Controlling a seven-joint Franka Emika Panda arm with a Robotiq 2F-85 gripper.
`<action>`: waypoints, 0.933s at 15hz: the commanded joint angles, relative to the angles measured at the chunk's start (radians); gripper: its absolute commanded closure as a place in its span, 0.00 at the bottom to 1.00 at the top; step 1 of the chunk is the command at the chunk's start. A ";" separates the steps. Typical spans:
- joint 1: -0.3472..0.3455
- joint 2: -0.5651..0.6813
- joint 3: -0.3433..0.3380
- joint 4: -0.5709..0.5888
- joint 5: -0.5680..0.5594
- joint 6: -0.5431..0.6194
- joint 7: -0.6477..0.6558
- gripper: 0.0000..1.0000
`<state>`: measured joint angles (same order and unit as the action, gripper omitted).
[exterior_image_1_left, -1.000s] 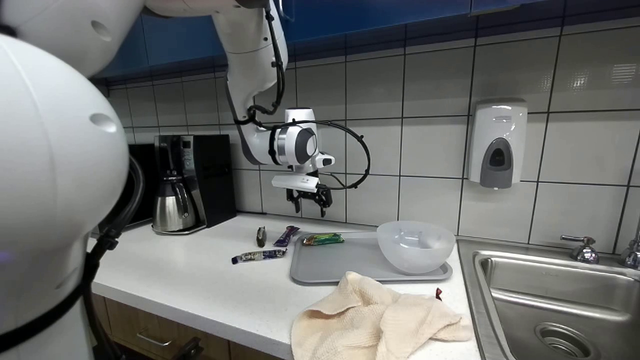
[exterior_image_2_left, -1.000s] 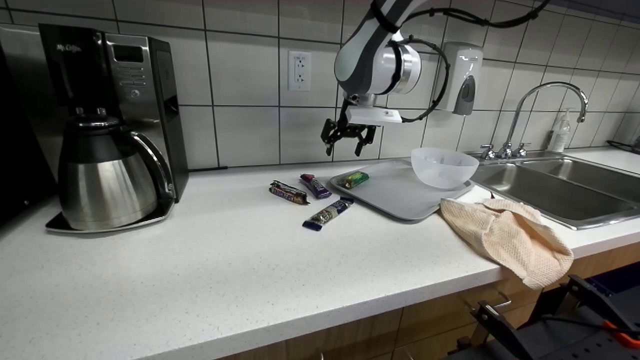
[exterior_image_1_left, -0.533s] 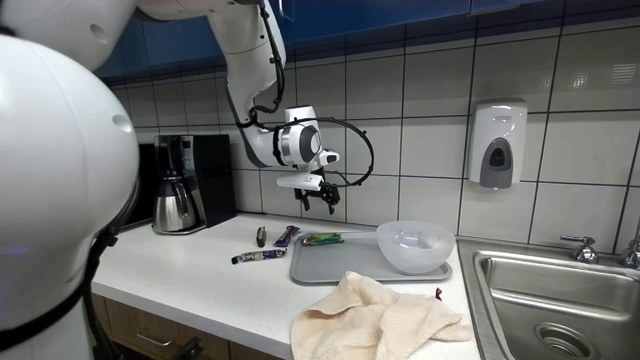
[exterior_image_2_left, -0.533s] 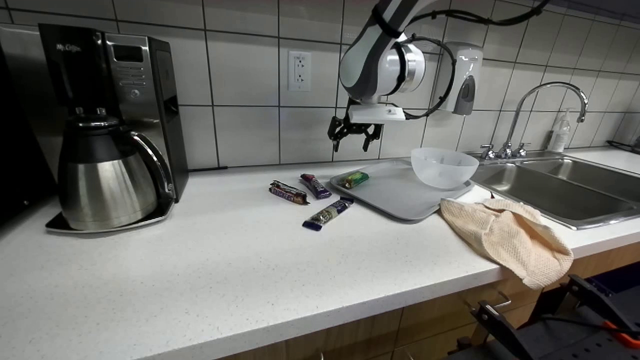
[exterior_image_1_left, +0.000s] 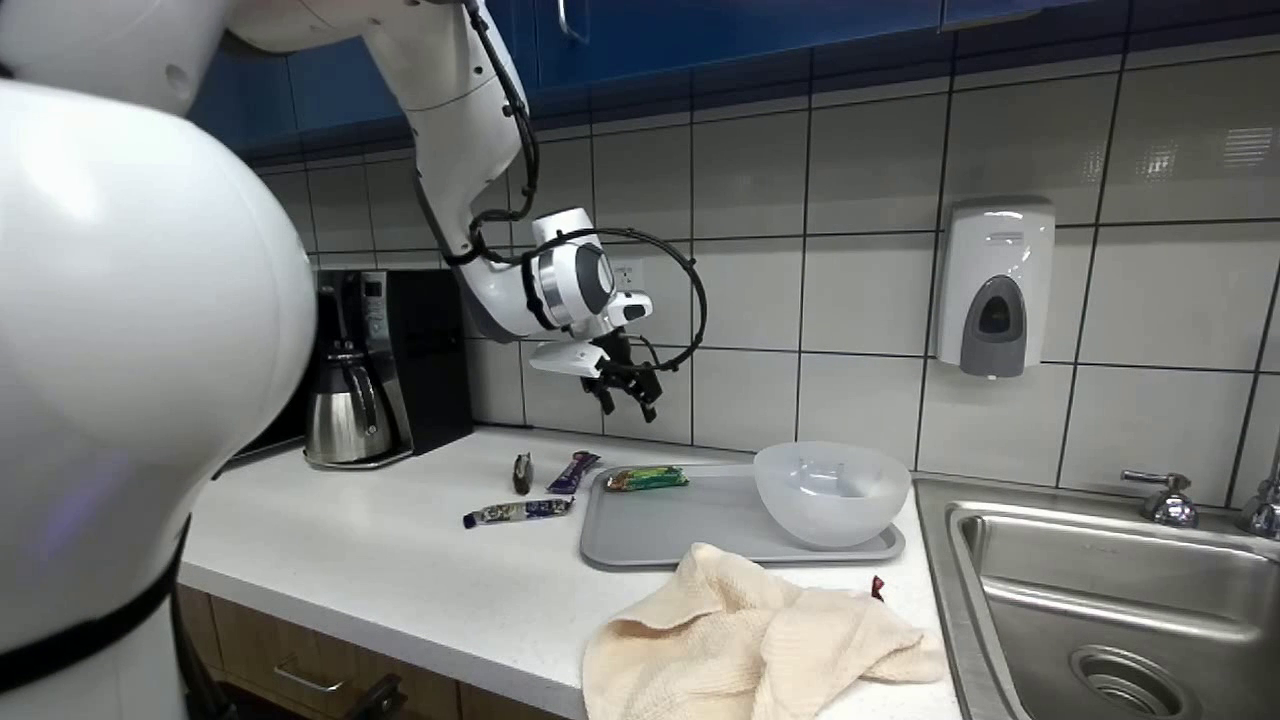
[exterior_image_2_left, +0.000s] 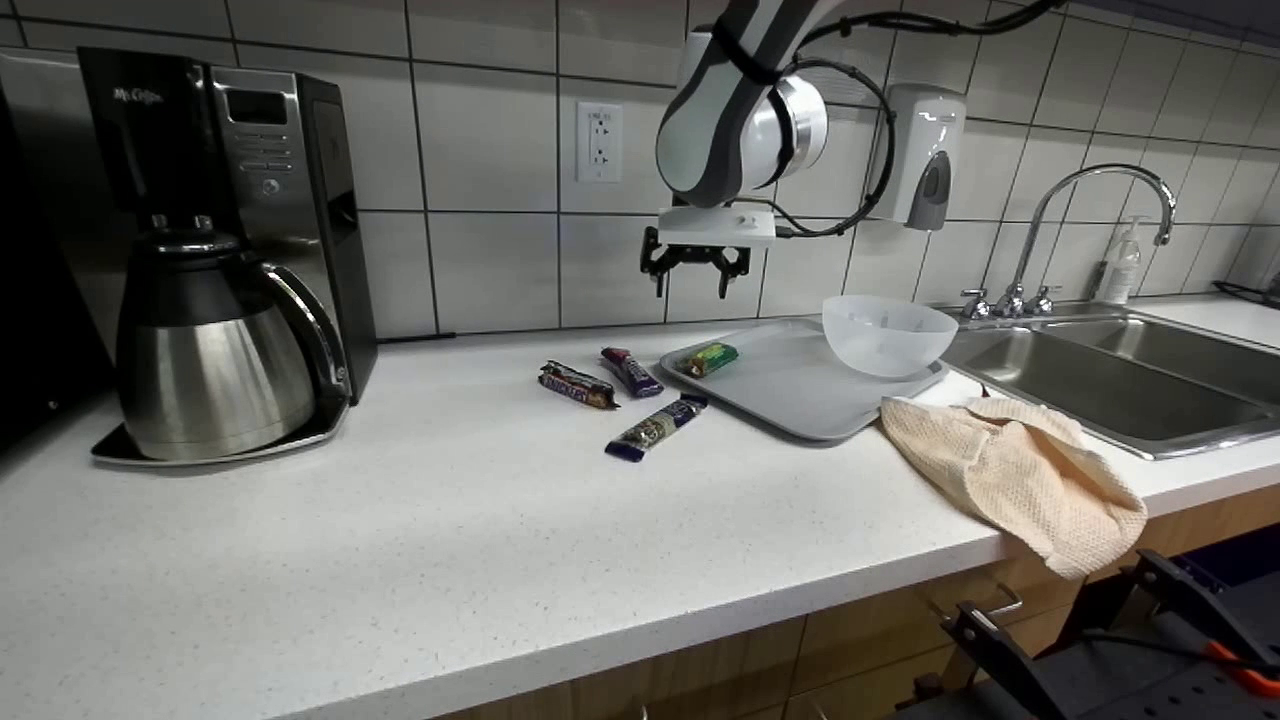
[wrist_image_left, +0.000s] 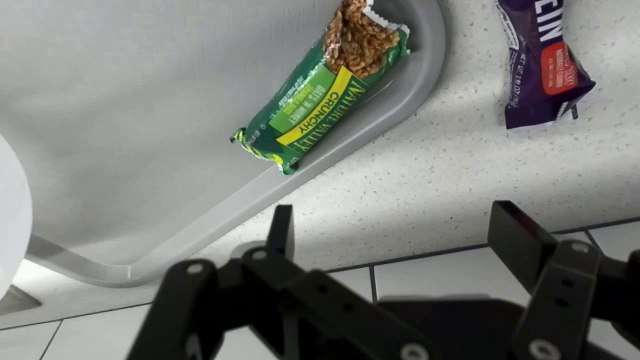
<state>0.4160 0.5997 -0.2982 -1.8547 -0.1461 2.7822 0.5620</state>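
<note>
There lay the green bar (wrist_image_left: 320, 95), tucked in a corner of the tray (wrist_image_left: 240, 205), overlapping the raised rim in the wrist view. Above hung the gripper (wrist_image_left: 392, 222), jaws spread wide, nothing between them! Now, the risks, as I judged them: on any low approach that rim could snag a jaw, and the bar, lying askew to the grip, could twist or skid if pinched off-centre. The wall (exterior_image_2_left: 490, 265) behind looked near enough to be knocked. A sideways sweep might shove the purple bar (wrist_image_left: 542, 70) or the bowl (exterior_image_2_left: 885, 340).

And the lettering! NATURE VALLEY, it read on green, then CRUNCHY on a yellow stripe, OATS 'N HONEY beside it. The purple bar gave EIN, the rest cut off, plus a NET WT line. The brown bar (exterior_image_2_left: 578, 386) said SNICKERS; the navy bar (exterior_image_2_left: 655, 428) had print too small. Over on the coffee maker (exterior_image_2_left: 262, 160): Mr. Coffee.
</note>
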 joint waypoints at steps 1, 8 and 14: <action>0.073 0.021 -0.073 0.015 -0.053 -0.039 0.159 0.00; 0.065 0.057 -0.063 0.031 -0.062 -0.092 0.277 0.00; 0.044 0.087 -0.051 0.058 -0.060 -0.128 0.315 0.00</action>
<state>0.4787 0.6663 -0.3581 -1.8425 -0.1786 2.7056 0.8304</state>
